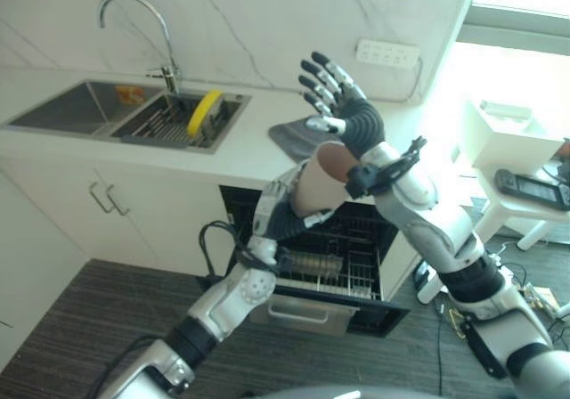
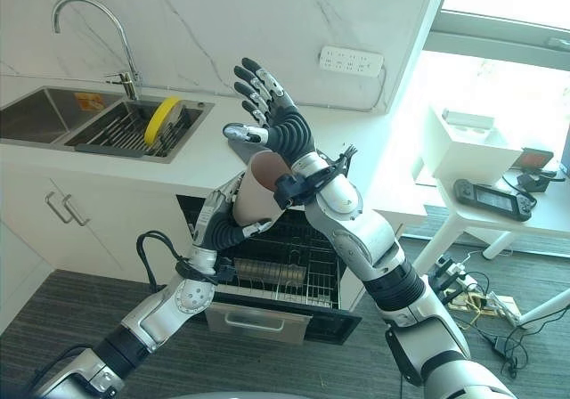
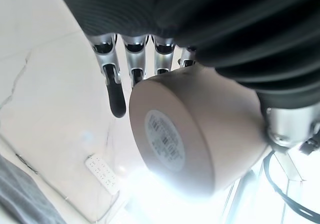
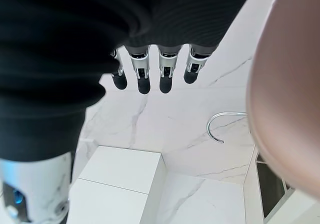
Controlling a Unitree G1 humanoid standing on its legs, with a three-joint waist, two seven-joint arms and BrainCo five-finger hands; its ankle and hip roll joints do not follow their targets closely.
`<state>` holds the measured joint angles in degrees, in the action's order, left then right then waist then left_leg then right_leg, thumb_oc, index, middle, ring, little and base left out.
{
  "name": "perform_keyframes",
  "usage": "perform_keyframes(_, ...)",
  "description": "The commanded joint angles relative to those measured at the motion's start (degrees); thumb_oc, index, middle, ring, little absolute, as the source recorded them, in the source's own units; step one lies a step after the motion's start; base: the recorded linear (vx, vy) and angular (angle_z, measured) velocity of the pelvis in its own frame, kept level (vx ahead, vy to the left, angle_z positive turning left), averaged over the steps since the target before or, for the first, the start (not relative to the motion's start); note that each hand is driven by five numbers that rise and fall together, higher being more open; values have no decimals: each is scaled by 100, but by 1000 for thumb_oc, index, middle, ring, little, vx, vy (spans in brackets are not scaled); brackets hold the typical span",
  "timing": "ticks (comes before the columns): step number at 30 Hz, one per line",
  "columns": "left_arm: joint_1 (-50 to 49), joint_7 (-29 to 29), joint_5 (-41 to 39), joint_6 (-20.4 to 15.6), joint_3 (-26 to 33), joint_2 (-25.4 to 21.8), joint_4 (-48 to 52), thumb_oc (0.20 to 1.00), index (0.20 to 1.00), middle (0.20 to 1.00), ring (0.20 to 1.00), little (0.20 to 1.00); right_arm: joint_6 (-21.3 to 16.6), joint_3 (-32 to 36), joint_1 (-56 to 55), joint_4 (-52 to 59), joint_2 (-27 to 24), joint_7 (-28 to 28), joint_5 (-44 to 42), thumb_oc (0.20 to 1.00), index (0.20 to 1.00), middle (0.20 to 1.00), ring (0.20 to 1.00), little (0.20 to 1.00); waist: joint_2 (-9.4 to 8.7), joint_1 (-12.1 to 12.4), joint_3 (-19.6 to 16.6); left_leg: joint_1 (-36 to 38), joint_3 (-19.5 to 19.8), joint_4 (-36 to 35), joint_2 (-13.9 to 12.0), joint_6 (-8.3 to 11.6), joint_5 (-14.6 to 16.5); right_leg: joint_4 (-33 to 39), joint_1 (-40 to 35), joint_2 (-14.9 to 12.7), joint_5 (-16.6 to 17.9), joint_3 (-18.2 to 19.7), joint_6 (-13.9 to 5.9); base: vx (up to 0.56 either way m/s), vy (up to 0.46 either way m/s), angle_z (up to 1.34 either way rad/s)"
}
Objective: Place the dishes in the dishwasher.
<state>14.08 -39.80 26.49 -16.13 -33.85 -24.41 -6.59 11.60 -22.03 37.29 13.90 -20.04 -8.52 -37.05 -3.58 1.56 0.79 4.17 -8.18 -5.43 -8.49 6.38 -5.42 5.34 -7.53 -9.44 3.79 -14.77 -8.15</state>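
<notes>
The left hand [image 1: 283,205] had its fingers curled round a beige cup [image 1: 319,178], holding it in the air above the open dishwasher [image 1: 329,265], the cup's labelled base [image 3: 165,140] turned towards the wrist camera. The right hand [image 1: 343,105] was raised just above and beyond the cup, its fingers spread wide and holding nothing, its forearm crossing close over the cup's rim. From where I stood the job looked barely begun: the cup was not yet in the machine, and the pulled-out wire rack [image 1: 343,255] seemed to carry nothing I could make out as crockery, though its far corners were hidden behind the arms. A yellow plate [image 1: 204,112] stood on edge in the right basin of the sink [image 1: 62,105] at the far left, beneath the tap [image 1: 134,25], so that at least was still to be loaded. A dark grey cloth or mat [image 1: 298,136] lay on the white surface [image 1: 249,150] right above the dishwasher, partly behind the cup. A wall socket strip [image 1: 387,54] sat on the marble wall at the far right, and a small white table [image 1: 525,194] with a white box [image 1: 508,136] and a dark handheld device [image 1: 534,187] stood well to the right. The raised right arm seemed no obstacle, lying clear of the cup's way down to the rack.
</notes>
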Motion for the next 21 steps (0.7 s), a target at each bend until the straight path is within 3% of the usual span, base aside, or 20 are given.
perform_keyframes(1,751,-97,94,-205,-17,-36,178,200,200,200,200,200,-249,260,247,86,-7,-18,268,1000,1000,1000,1000,1000,0,125,69,465,-48,43,-151,-120,1004,-34,-59,-299,-273,-34,-216,0,0,0)
perform_keyframes(7,720,-101,-23,-182,128,-51,194,200,200,200,200,200,-258,359,226,-21,-147,-24,697,1000,1000,1000,1000,1000,0,133,73,473,-34,43,-149,-123,1006,-34,-73,-300,-275,-45,-215,0,0,0)
perform_keyframes(21,360,-481,-323,15,970,-285,46,200,200,200,200,200,-608,932,-395,-222,-562,-66,647,1000,1000,1000,1000,1000,31,93,89,508,-37,43,-173,-110,987,-34,-90,-296,-268,-50,-207,0,0,0)
